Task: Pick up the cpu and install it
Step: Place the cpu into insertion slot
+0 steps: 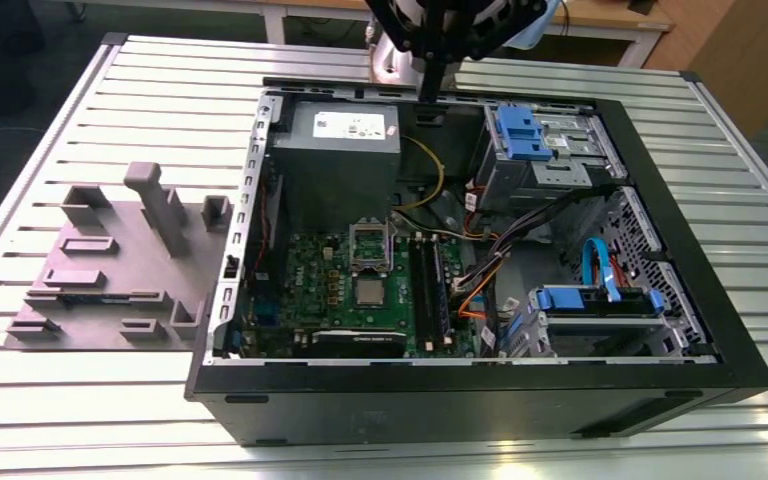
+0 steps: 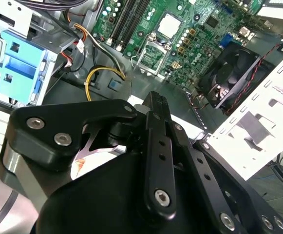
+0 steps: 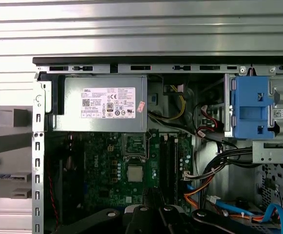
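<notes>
One silvery square cpu [image 1: 372, 291] lies in its socket on the green motherboard [image 1: 311, 280] beside the open metal frame [image 1: 371, 243], seemingly not yet grasped. Your gripper [image 1: 431, 95] hangs well apart, closed and empty.

I see the open computer case [image 3: 39, 146] lying on a slatted metal table [image 3: 131, 29]. The cpu [image 3: 135, 173] lies flat on the green motherboard [image 3: 107, 180], with a metal frame [image 3: 135, 145] between it and the grey power supply [image 3: 100, 103]. My gripper [image 3: 151, 200] hangs over the board near the cpu, fingers together. A blue drive bracket [image 3: 248, 107] sits well apart.
</notes>
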`<action>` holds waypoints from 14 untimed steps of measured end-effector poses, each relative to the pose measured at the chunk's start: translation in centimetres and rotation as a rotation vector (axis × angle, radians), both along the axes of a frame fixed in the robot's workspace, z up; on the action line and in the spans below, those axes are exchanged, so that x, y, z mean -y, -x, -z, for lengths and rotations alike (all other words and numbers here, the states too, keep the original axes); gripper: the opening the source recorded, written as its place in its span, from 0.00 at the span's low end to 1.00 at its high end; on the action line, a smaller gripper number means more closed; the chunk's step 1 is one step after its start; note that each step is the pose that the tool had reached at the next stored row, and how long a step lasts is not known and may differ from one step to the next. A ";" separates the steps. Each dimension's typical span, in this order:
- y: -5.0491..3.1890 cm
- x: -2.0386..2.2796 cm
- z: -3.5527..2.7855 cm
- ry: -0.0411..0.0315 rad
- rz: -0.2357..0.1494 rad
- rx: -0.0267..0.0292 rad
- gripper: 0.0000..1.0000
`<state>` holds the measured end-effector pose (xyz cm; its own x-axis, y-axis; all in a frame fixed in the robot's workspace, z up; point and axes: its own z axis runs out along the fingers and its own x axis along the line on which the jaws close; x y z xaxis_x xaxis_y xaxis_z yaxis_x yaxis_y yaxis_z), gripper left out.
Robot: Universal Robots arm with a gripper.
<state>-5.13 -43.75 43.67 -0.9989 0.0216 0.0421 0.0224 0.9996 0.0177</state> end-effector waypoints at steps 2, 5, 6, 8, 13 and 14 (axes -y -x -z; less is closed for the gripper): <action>0.00 0.07 0.00 0.0000 0.000 0.0000 0.10; 0.00 0.17 0.00 0.0000 0.000 0.0000 0.10; 0.00 0.20 0.00 0.0000 0.000 0.0000 0.10; 0.00 0.27 0.00 0.0000 0.000 0.0000 0.10; 0.00 0.43 0.00 0.0000 0.000 0.0000 0.10; 0.00 0.47 0.00 0.0000 0.000 0.0000 0.10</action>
